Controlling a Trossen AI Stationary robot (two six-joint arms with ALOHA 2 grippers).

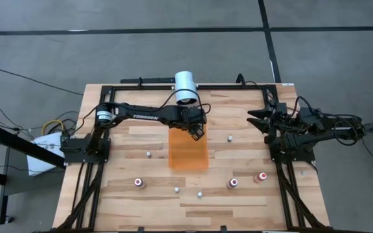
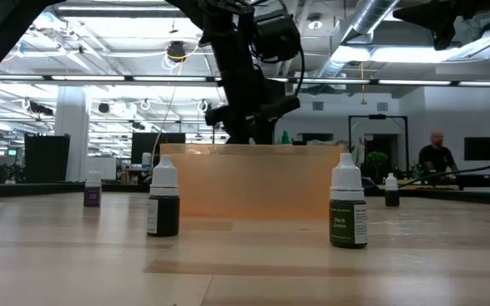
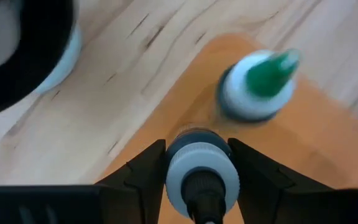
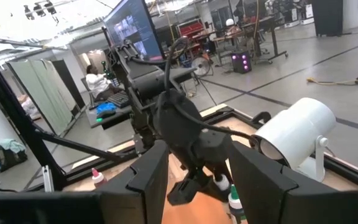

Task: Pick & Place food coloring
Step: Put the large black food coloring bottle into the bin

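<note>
My left gripper [image 1: 196, 134] reaches over the far end of the orange box [image 1: 188, 155] and is shut on a food coloring bottle [image 3: 201, 177] with a white cap and a dark tip. A second bottle with a green tip [image 3: 258, 87] stands upright in the box just beyond it. More food coloring bottles stand on the wood: a red one [image 1: 138, 183], two more [image 1: 233, 184] [image 1: 260, 177], and small ones such as [image 1: 230, 138]. My right gripper [image 1: 251, 118] waits open at the table's right, touching nothing. My left gripper pinches the bottle's white cap [image 3: 178, 175] between its two fingers, one on each side. The fingers slant down from above. The bottle is upright over the box's far end [image 3: 166, 118]; whether its base rests in the box I cannot tell.
A big white cylinder [image 1: 187, 86] stands at the table's far edge, close behind my left gripper. In the low view a dark bottle [image 2: 163, 204] and a dark green one [image 2: 348, 204] stand in front of the box. A black frame [image 1: 264, 87] borders the table.
</note>
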